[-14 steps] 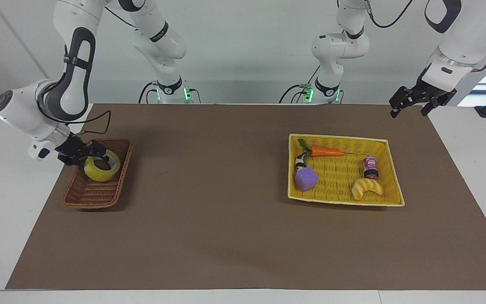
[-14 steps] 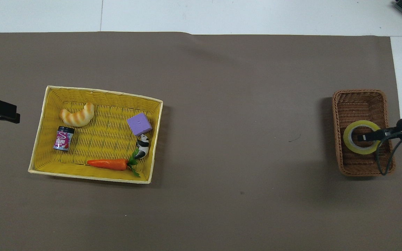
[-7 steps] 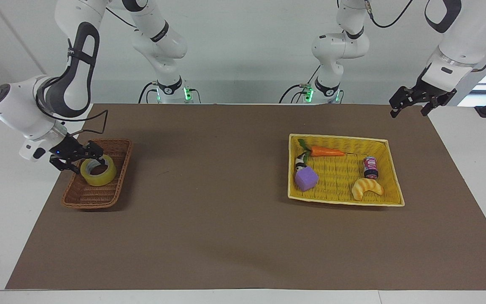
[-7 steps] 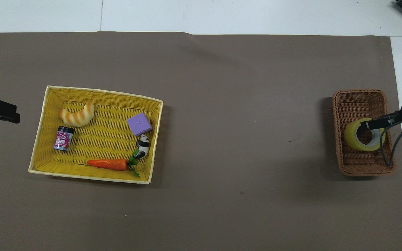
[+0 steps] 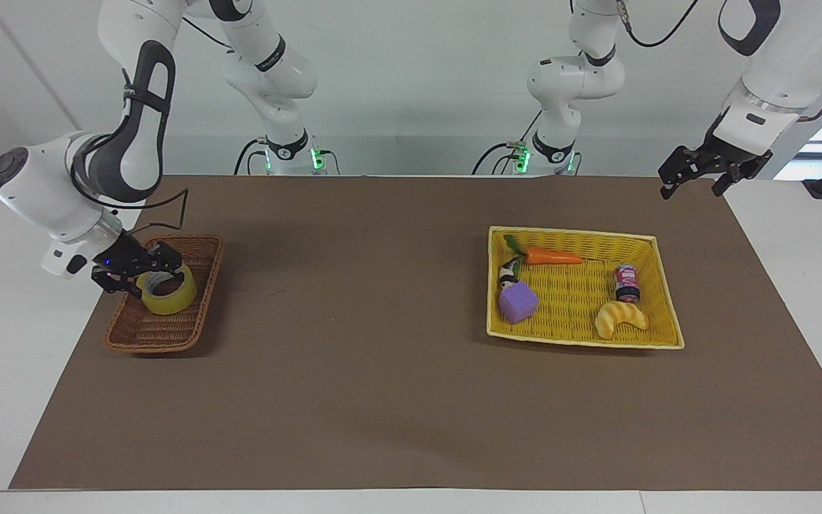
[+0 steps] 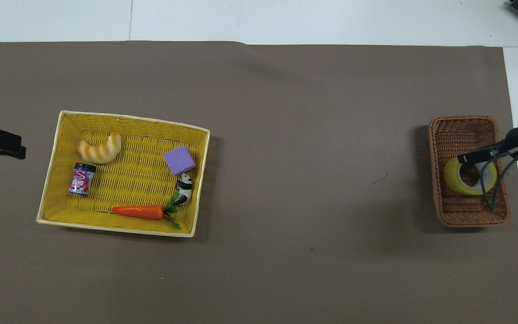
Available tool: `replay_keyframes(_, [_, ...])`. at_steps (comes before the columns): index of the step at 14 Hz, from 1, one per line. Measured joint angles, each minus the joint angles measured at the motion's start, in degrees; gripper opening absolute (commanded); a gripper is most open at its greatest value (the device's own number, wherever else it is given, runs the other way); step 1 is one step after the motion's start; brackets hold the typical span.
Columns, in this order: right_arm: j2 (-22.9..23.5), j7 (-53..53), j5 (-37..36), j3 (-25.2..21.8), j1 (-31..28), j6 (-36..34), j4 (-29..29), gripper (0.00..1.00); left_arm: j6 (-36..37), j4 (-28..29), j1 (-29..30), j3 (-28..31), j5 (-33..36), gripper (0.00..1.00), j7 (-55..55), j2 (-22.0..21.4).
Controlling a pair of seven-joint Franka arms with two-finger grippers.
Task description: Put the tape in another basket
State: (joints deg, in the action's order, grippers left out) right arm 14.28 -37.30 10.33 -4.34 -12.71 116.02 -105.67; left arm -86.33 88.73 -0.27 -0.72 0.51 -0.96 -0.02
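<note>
Facing view, read across from the right arm's end. Right gripper (image 5: 145, 277) low over the basket (image 5: 161, 332), jaws spread wide, gripping nothing firmly as far as can be judged. Tape (image 5: 168, 300) at its fingertips, resting inside the basket toward the end nearer the robots. One finger lying over the roll's rim in the overhead view, the other just outside the roll; contact not resolvable. Change over the last second: roll previously propped up steeply with a finger through the core, now sunk lower and sitting flatter on the wicker; wrist shifted slightly outward and then back. Read as release in progress or just finished. Delivery judged essentially complete. Remaining: lift the fingers clear without dragging the roll up by its rim. Well away from that hand, yellow basket (image 5: 575, 233) with carrot, panda, purple block, small can and croissant, unchanged. Left gripper (image 5: 691, 187) waiting in the air over the mat's corner at its own arm's end, jaws spread, empty, unmoved.
</note>
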Motion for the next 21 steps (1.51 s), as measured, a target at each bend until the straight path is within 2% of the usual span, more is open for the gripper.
replay_keyframes(3, [-0.6,14.8,-5.8,0.1,6.4,0.0,0.4,1.0,0.0,0.0,0.0,0.0,0.0,1.0,0.0,0.0])
replay_keyframes(7, [-0.6,27.5,-7.1,0.2,12.0,0.0,0.4,1.0,0.0,0.0,0.0,0.0,0.0,1.0,0.0,0.0])
replay_keyframes(10, [-1.6,31.6,-7.2,0.1,13.0,-0.5,0.3,1.0,0.0,0.0,0.0,0.0,0.0,1.0,0.0,0.0])
replay_keyframes(15, [-5.6,39.2,-7.3,0.1,15.2,-5.3,0.2,1.0,0.0,0.0,0.0,0.0,0.0,1.0,0.0,0.0])
replay_keyframes(21, [-15.1,40.0,-9.2,-0.7,15.3,-15.9,2.4,1.0,0.0,0.0,0.0,0.0,0.0,1.0,0.0,0.0])
